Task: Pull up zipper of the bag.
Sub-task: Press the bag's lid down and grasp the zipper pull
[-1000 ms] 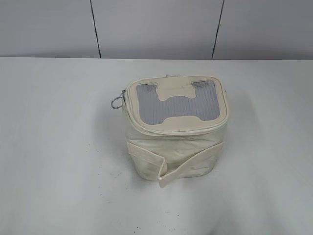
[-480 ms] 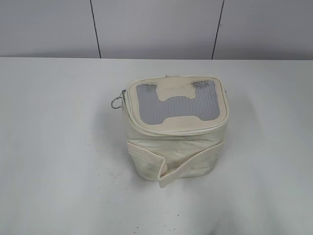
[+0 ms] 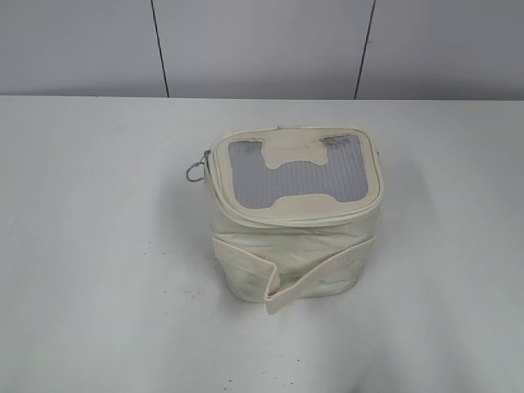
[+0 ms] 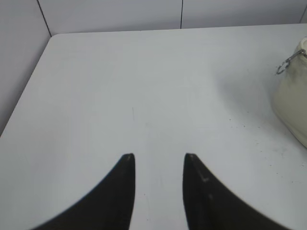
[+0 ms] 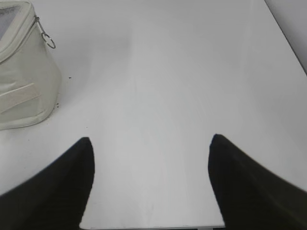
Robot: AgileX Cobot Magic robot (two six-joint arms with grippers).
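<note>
The cream-white bag (image 3: 291,246) stands upright mid-table, with a grey ribbed H-shaped top panel. The zipper (image 3: 246,214) runs around its top rim. A silver ring pull (image 3: 195,172) hangs at the bag's left corner. It also shows in the left wrist view (image 4: 284,67). Another ring pull (image 5: 48,40) hangs at the corner seen in the right wrist view. My left gripper (image 4: 159,155) is open and empty over bare table, left of the bag (image 4: 292,96). My right gripper (image 5: 151,139) is wide open and empty, right of the bag (image 5: 24,81). Neither arm shows in the exterior view.
The white table (image 3: 98,246) carries only the bag. A loose end of the wide strap band (image 3: 274,299) sticks out at the bag's front. A grey panelled wall (image 3: 262,45) runs behind the table. The table's left edge (image 4: 29,81) is near my left gripper.
</note>
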